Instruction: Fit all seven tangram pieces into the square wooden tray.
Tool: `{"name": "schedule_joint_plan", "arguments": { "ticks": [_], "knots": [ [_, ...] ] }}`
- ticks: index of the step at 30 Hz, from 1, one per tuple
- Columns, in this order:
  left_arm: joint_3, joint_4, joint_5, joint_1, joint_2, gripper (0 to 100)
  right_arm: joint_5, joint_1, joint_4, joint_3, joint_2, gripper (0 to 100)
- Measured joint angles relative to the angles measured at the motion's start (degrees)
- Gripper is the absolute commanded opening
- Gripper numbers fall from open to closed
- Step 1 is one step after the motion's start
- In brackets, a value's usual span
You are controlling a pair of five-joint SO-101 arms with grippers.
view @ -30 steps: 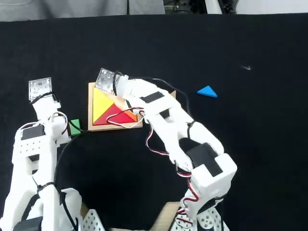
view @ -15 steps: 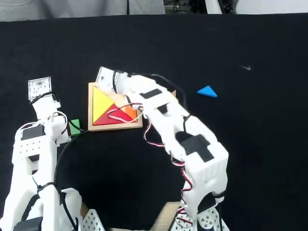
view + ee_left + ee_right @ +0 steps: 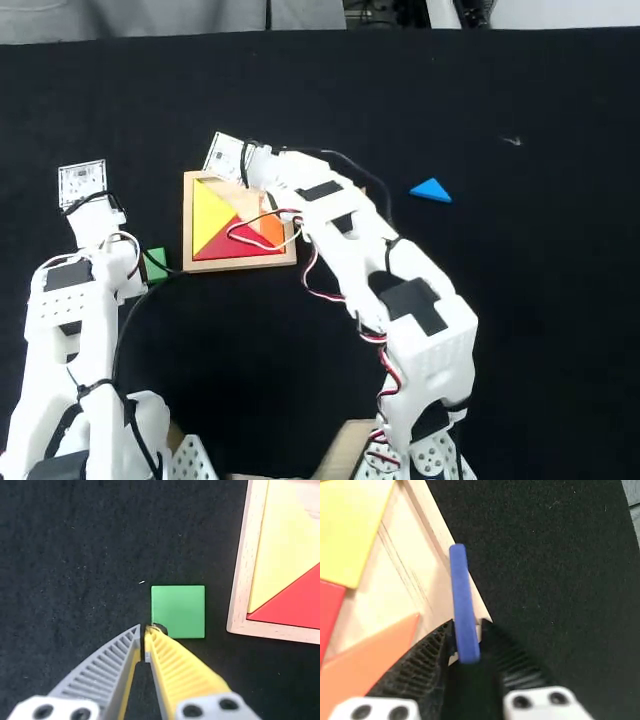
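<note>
Fingers (image 3: 427, 650) of R gripper (image 3: 466, 630) clamp blue piece (image 3: 461, 590) edge-up over tray (image 3: 432, 525) far rim, prob. for lowering into gap; L gripper (image 3: 145, 632) closed, empty, tips just beside green square (image 3: 178, 611), left of tray.

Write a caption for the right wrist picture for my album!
Black fingers pinch a blue piece edge-on at the wooden tray's rim.

Wooden tray (image 3: 240, 264): yellow triangle (image 3: 208, 215), red triangle (image 3: 225, 248), orange piece (image 3: 370, 655) inside (blue piece (image 3: 461, 595) on edge over its rim), green square (image 3: 178, 611) beside
</note>
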Motion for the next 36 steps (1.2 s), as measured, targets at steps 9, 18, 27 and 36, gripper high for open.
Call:
{"name": "schedule_joint_plan", "arguments": {
  "ticks": [9,18,27,36],
  "knots": [
    [0.0,0.0,0.0,0.0,0.0,3,0.18,0.0,0.97,0.0,0.0,15.2],
    [0.0,0.0,0.0,0.0,0.0,3,5.27,-0.09,9.32,-0.09,-0.18,15.2],
    [0.0,0.0,0.0,0.0,0.0,3,6.51,0.0,12.13,0.0,-2.64,15.4],
    [0.0,0.0,0.0,0.0,0.0,3,6.51,0.0,18.99,0.0,-9.41,32.2]
  ]
}}
